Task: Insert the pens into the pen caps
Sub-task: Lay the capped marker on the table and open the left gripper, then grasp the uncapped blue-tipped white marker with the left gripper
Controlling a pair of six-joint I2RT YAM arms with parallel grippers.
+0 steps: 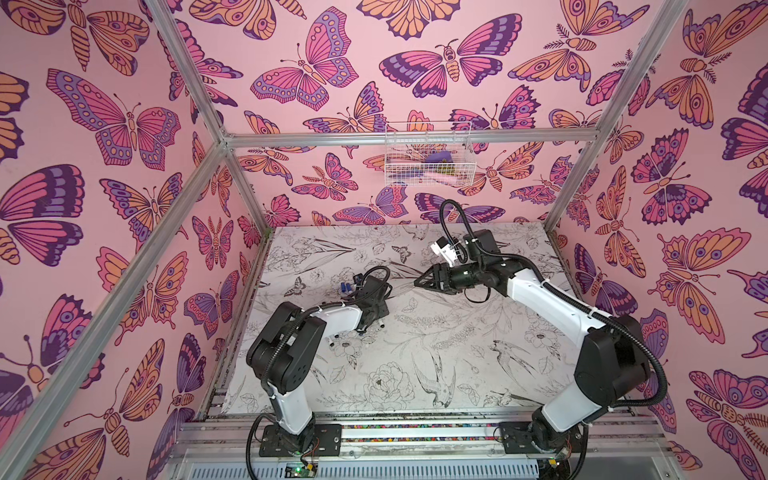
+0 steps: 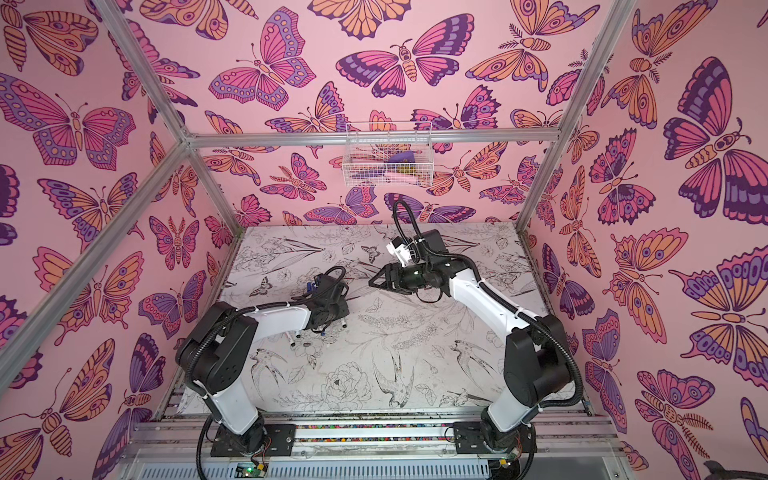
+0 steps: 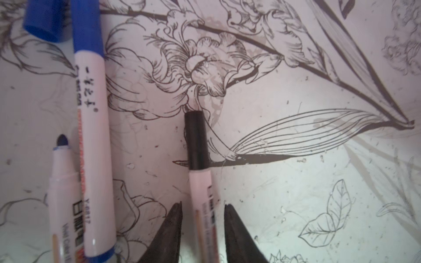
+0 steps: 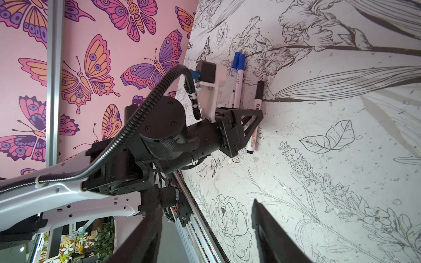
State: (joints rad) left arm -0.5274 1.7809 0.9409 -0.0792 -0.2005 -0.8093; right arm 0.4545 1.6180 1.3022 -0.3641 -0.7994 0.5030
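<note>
Left wrist view shows a loose blue cap [image 3: 42,20] just beside a blue-capped pen [image 3: 93,136], with an uncapped blue-tipped pen [image 3: 65,200] alongside, all lying apart from the black-capped pen [image 3: 200,184] on the desk [image 3: 296,182]. The left hand [image 3: 202,203] straddles the black-capped pen's barrel, fingers apart, a gap each side. Right of that pen in a top view, the right hand [image 1: 417,282] hangs above the desk, fingers apart.

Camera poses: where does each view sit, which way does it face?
Top views: stereo pair high above the arm bases, looking down at the table; left arm, right arm visible.
Left wrist: on the left arm, looking down close; left tool open astride the black-capped pen.
Right wrist: on the right arm, looking across at the left arm; right tool open, empty.
Shared: both wrist views show that pen.
</note>
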